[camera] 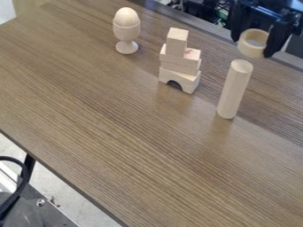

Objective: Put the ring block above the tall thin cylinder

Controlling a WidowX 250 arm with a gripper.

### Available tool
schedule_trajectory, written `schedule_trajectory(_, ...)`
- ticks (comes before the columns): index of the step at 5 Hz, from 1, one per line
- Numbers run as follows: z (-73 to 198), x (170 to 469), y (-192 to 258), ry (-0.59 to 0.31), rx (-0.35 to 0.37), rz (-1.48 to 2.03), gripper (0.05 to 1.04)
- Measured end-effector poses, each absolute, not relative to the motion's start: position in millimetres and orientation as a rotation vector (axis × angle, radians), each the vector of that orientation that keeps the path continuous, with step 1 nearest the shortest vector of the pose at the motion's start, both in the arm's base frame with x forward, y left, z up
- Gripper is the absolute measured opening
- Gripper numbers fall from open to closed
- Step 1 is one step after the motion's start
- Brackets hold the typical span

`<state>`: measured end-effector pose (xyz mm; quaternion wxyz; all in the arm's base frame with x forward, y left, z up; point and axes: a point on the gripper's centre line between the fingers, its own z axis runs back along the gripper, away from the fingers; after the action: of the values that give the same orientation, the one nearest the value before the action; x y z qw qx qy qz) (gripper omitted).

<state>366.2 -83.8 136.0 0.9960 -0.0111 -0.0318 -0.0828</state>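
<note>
At the upper right, my black gripper [253, 43] is shut on the ring block [243, 47], a pale wooden ring held between its two fingers. The tall thin cylinder [234, 90] of light wood stands upright on the table, right of the middle. In the view, the ring appears just above and slightly to the right of the cylinder's top, with a small gap between them. How the two line up in depth I cannot tell.
Left of the cylinder stands a stack of wooden blocks [179, 66] on an arch-shaped piece. Farther left, a wooden cup [126, 33] holds an egg shape [126, 17]. The brown table's [130, 133] far edge runs behind them.
</note>
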Motion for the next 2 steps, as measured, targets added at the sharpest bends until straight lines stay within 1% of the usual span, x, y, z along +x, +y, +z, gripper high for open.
schedule_trajectory(2,134.8,365.7,-83.2,-0.061,-0.019,-0.165,0.769)
